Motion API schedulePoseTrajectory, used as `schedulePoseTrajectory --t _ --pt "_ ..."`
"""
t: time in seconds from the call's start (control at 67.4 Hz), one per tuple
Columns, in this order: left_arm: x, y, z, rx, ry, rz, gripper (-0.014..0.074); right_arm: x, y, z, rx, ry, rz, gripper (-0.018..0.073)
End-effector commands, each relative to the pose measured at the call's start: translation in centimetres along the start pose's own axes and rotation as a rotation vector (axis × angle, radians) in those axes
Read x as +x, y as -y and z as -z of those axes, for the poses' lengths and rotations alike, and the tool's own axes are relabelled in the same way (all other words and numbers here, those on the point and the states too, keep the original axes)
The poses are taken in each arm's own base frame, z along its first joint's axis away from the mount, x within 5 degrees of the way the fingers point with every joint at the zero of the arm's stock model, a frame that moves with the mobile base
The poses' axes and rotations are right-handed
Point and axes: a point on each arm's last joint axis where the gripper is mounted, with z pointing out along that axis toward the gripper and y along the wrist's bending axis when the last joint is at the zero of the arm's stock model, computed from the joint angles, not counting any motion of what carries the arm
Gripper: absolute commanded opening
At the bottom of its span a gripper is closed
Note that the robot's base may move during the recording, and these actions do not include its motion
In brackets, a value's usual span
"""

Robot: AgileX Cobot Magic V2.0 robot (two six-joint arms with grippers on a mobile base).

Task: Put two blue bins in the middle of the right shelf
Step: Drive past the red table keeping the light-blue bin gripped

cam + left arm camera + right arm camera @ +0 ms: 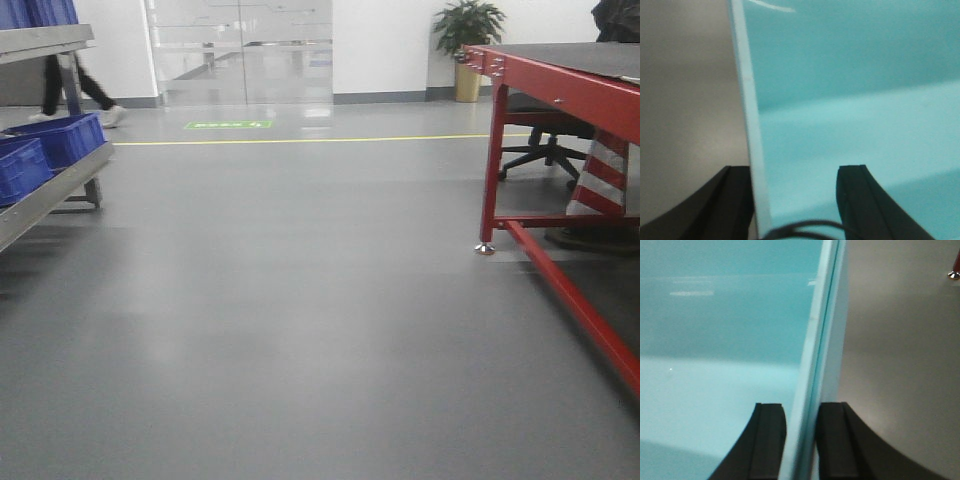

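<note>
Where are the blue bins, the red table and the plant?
blue bins (68, 140): front view, farther bin's front wall
red table (560, 88): front view, top rail of frame
plant (465, 22): front view, its leaves

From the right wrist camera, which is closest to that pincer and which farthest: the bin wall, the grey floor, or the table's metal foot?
1. The bin wall, gripped between the fingers of the pincer.
2. The floor, below, to the right of the wall.
3. The table foot, far off in the top right corner.
</note>
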Motion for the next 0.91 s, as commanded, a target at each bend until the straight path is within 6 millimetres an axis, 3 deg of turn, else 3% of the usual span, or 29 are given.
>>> schedulePoseTrajectory --t 0.0,0.891 --pt "-0.41 2.22 2.09 0.167 0.071 -0.009 -0.0111 -1.16 -0.48 0.40 -0.044 0.119 -0.018 -0.0162" --pt "-0.41 2.22 2.09 0.167 0.071 -0.009 -0.0111 -1.16 -0.48 0.40 -0.044 0.119 -0.018 -0.0162"
